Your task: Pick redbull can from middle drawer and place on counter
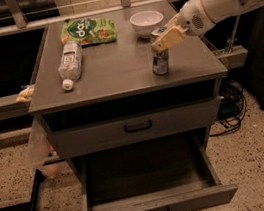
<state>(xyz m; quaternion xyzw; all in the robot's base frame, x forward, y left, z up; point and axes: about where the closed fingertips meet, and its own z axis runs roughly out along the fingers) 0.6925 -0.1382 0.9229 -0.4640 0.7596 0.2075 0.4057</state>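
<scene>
The redbull can (160, 63) stands upright on the counter (115, 70), near its right front part. My gripper (166, 38) comes in from the right on a white arm and is shut on the top of the can. One tan finger (168, 39) covers the can's upper part. The middle drawer (155, 209) is pulled out at the bottom of the cabinet. Its dark inside holds nothing that I can see.
A clear plastic bottle (70, 62) lies on the counter's left side. A green snack bag (87, 30) and a white bowl (147, 22) sit at the back. The drawer above (136, 127) is closed. Cables lie on the floor at the right.
</scene>
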